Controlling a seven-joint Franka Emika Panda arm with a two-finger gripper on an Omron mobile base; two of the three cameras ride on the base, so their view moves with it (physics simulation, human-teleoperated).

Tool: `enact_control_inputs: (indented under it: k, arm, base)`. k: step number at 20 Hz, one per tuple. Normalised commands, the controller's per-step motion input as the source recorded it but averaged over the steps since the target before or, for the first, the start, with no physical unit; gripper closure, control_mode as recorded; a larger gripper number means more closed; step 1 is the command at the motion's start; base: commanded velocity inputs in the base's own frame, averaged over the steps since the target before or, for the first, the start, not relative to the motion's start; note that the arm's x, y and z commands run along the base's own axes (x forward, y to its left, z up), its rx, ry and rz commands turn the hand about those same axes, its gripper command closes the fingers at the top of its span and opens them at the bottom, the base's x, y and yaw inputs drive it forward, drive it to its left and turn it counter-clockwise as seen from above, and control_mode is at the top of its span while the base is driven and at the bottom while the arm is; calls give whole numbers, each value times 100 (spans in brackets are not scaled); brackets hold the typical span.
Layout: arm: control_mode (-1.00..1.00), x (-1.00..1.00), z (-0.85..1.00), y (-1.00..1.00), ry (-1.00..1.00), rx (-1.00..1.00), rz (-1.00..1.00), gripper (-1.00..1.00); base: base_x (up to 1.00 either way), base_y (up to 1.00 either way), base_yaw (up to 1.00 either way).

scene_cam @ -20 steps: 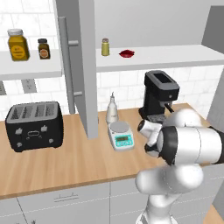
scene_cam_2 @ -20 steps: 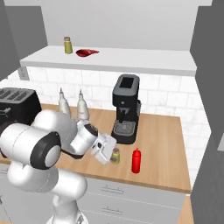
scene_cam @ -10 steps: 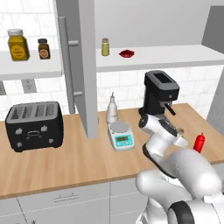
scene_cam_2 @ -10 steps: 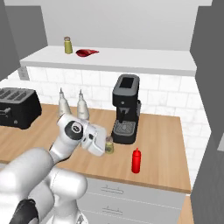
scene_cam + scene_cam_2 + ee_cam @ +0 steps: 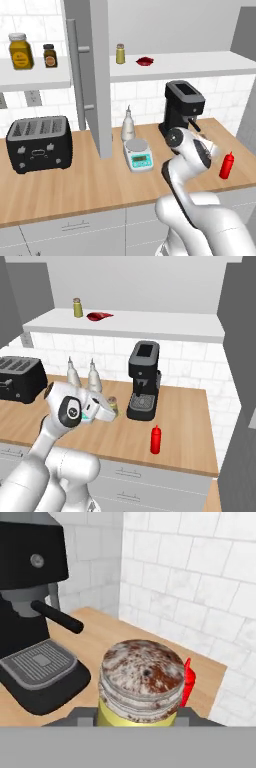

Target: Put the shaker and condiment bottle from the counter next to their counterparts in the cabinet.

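The tiny olive-yellow cylindrical shaker with its mottled grey cap [image 5: 142, 682] sits right up against the hand camera, pinched between the two dark finger tips. The hand [image 5: 111, 408] is closed down on it, and in the right base view the shaker [image 5: 113, 403] pokes out just above the table, beside the black coffee machine [image 5: 143, 381]. Whether its base has cleared the wood I can't quite say; the angle is poor, but it looks lifted.

Just past it, the slim bright red squeeze bottle with the pointed nozzle [image 5: 156, 439] stands alone on the long light wooden table [image 5: 185, 421], in front of the coffee machine and to its right, untouched. Its turn comes later.

Up above, the white shelf [image 5: 190, 62] of the grey wall cupboard carries the matching small olive-yellow shaker with the pale cap [image 5: 120, 53] and, just beside it, the low squat dark-red item [image 5: 145, 61]. The tall grey door with its bar handle [image 5: 95, 75] stands open.

So: first item grasped, the carry is the step in hand. The next move calls for a high raise, clear of the coffee machine's top, then a reach in over the shelf edge to set the shaker upright next to its twin, without knocking it.
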Motion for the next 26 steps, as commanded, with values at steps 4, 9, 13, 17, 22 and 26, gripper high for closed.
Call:
enact_control_inputs:
  k: [4, 9, 13, 17, 22, 26]
  arm:
    - [-100, -5, 90, 16, -2, 0, 37, 100]
    - [-100, -6, 90, 21, 0, 3, 38, 100]
    - [-100, -10, 93, 38, 0, 0, 39, 100]
    - [-100, -19, 97, 41, 0, 0, 37, 100]
    - [-100, -21, 96, 38, 0, 0, 34, 100]
    - [-100, -16, 90, 41, 0, 0, 31, 100]
  base:
    - [0, 0, 0]
    - [0, 0, 0]
    - [0, 0, 0]
    - [0, 0, 0]
    - [0, 0, 0]
    - [0, 0, 0]
